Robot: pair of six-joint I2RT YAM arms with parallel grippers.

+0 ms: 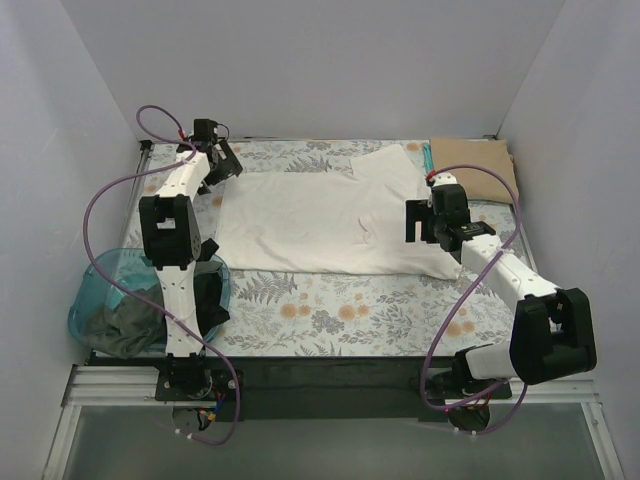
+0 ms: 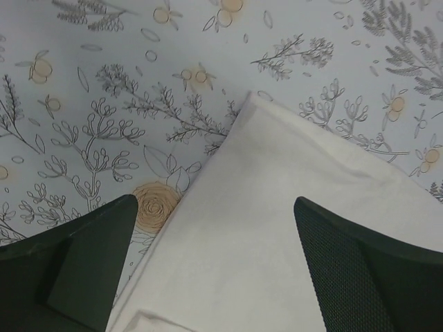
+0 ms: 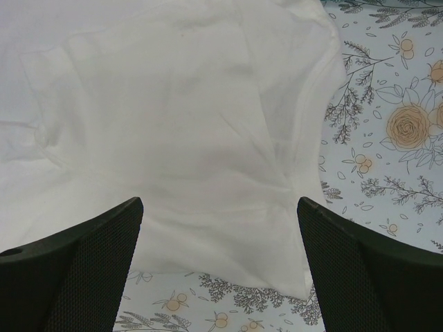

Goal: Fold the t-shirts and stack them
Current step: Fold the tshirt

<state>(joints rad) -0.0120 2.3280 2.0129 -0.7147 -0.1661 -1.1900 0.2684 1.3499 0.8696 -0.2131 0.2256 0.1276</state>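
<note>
Cream shirt (image 1: 320, 220) lies flat, faintly creased, on the floral counter (image 1: 330, 310) between left tool (image 2: 214, 202) and right tool (image 3: 220, 204), both spread.

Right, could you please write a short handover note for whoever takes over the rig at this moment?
Left gripper: open, empty, at the far-left corner of the cream-white t-shirt.
Right gripper: open, empty, at that shirt's right sleeve area.
The white shirt lies spread mid-table on the floral covering. The tan t-shirt lies folded at the far right corner, with a teal edge beside it. The dark shirts sit in the teal basket, near left.
Done: the tan shirt looks folded and placed.
Left: fold and stack the white shirt, then the basket's shirts.
</note>
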